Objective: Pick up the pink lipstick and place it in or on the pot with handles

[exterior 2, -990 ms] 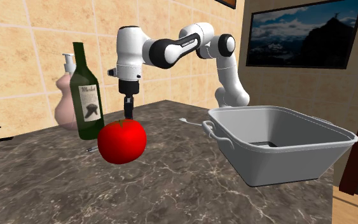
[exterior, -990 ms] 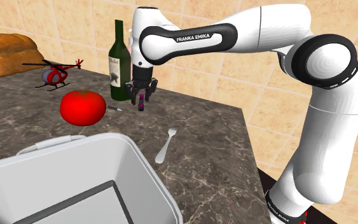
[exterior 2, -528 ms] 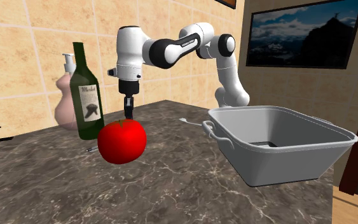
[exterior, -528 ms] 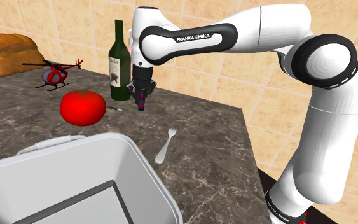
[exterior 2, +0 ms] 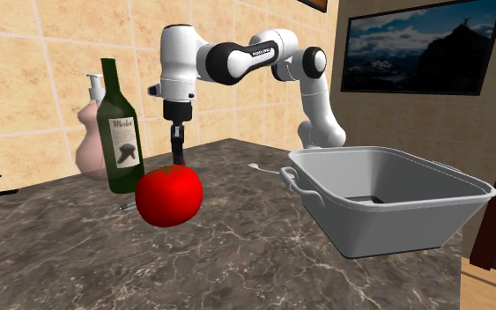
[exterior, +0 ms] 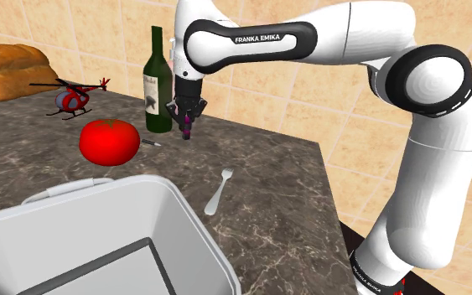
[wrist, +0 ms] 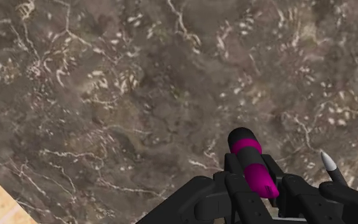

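Observation:
My gripper (exterior: 188,124) is shut on the pink lipstick (exterior: 189,131), a short pink and black tube that hangs upright a little above the dark marble counter. In the wrist view the lipstick (wrist: 252,167) sticks out from between the two black fingers (wrist: 234,186) of the gripper (wrist: 255,183), with bare marble beneath it. The gripper (exterior 2: 178,148) hangs just behind the tomato in the second exterior view. The pot (exterior: 179,222), a large pale grey tub with handles (exterior: 66,188), stands at the counter's near end, apart from the gripper; it appears again as the pot (exterior 2: 387,211).
A red tomato (exterior: 109,141) and a green wine bottle (exterior: 157,84) stand close to the gripper. Further off are a toy helicopter (exterior: 75,96) and a loaf of bread (exterior: 7,69). A fork (exterior: 219,191) lies between gripper and pot. A pink soap dispenser (exterior 2: 92,132) stands by the wall.
The fingers closed on the lipstick where it stood on the counter. The hand has since risen a little, carrying the lipstick up off the marble.

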`<move>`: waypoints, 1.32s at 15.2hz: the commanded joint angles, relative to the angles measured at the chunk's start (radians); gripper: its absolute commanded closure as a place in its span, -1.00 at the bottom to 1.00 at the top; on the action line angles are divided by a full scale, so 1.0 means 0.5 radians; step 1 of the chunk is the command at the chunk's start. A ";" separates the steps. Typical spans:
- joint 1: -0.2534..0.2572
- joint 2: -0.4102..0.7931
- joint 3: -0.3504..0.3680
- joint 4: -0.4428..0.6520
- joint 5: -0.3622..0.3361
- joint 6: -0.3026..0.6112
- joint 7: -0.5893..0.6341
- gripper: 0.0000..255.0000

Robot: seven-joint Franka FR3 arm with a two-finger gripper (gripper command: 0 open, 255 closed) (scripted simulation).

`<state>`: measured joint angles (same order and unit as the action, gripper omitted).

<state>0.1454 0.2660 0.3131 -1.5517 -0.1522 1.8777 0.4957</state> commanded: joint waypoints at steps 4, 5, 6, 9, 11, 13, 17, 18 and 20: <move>0.008 0.001 0.004 0.141 0.004 -0.140 -0.009 1.00; 0.010 0.003 0.005 0.170 0.004 -0.168 -0.011 1.00; 0.012 0.005 0.005 0.201 0.004 -0.196 -0.013 1.00; 0.019 0.016 0.007 0.297 0.001 -0.282 -0.018 1.00; 0.025 0.027 0.008 0.367 -0.001 -0.340 -0.021 1.00; 0.032 0.041 0.009 0.440 -0.005 -0.400 -0.023 1.00; 0.048 0.077 0.011 0.602 -0.016 -0.526 -0.028 1.00; 0.053 0.089 0.012 0.646 -0.020 -0.559 -0.029 1.00; 0.065 0.115 0.012 0.739 -0.028 -0.627 -0.031 1.00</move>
<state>0.1749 0.3163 0.3192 -1.2066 -0.1641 1.5818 0.4809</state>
